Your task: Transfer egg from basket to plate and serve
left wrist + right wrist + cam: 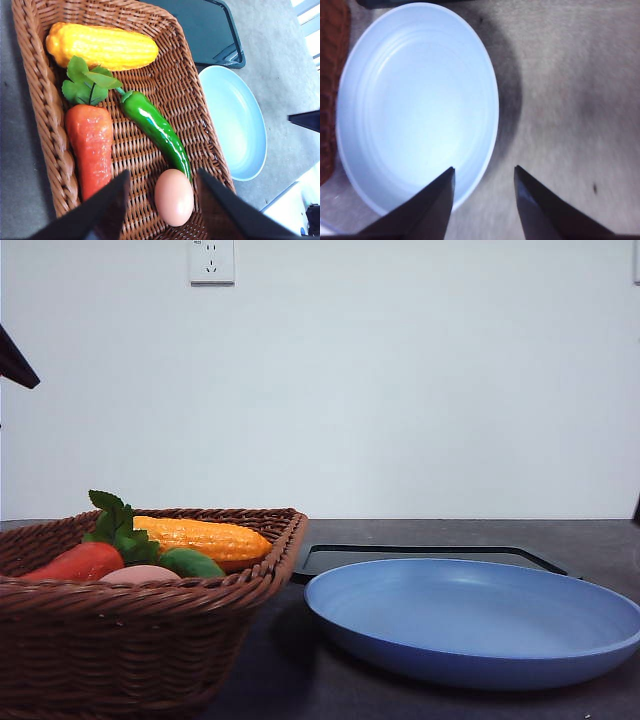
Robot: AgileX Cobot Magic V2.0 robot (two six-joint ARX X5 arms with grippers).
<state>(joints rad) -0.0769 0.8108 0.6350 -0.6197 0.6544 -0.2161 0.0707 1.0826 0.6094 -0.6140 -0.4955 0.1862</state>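
The pinkish-brown egg [174,197] lies in the brown wicker basket [45,100], and its top peeks over the basket [120,625] rim as the egg [140,574] in the front view. My left gripper [162,181] hangs open above the basket, its two dark fingers on either side of the egg, apart from it. The empty light-blue plate [475,625] sits right of the basket. My right gripper [484,179] is open over the rim of the plate [415,105], holding nothing.
In the basket also lie a yellow corn cob [102,46], an orange carrot [90,145] with green leaves and a green pepper [157,129]. A flat black tray [420,556] sits behind the plate. Dark tabletop [570,100] stretches beside the plate.
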